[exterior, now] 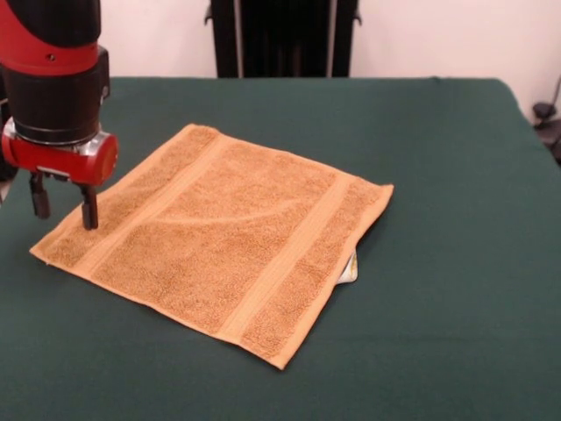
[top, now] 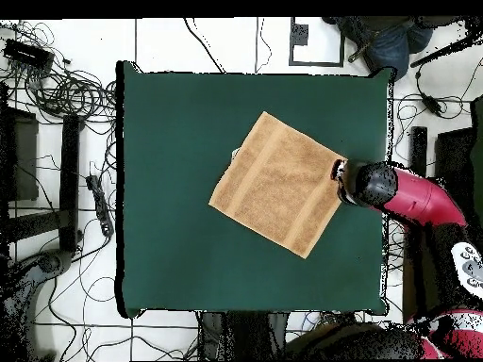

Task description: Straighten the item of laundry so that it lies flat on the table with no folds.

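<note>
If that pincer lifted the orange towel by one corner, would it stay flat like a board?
Probably not. The towel looks like soft terry lying limp on the table, so it would likely droop. It seems thin and light. Pushed across the felt-like cover, it would probably bunch rather than slide.

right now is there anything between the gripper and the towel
Nothing. In the front view the open gripper hangs right at the towel's corner, with no object between. The overhead view agrees; only bare green table surrounds the towel, apart from a small white item poking out from under its edge.
</note>
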